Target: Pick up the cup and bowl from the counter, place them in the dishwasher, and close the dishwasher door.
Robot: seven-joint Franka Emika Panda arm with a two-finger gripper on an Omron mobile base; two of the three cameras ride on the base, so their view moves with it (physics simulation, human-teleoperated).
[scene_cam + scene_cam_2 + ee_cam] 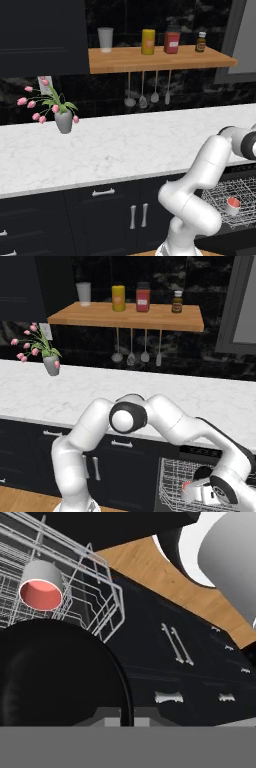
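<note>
A grey cup (41, 587) with a red inside stands upright in the dishwasher's wire rack (102, 587). From the base the cup (233, 204) (189, 487) sits in the pulled-out rack (242, 192) (172, 481). My gripper (127, 719) (201, 484) hangs low over the rack, close beside the cup, shut on the rim of the black bowl (55, 672). In the right base view the bowl (202, 472) shows as a dark shape at the hand. A flat black panel (115, 524) beyond the rack looks like the dishwasher door, lying open. The marble counter (115, 145) holds neither dish.
A grey vase of pink tulips (63, 120) stands at the back left of the counter. Above it, a wooden shelf (160, 59) carries jars and a cup, with utensils (147, 95) hanging below. Dark cabinets with silver handles (103, 192) run left of the dishwasher.
</note>
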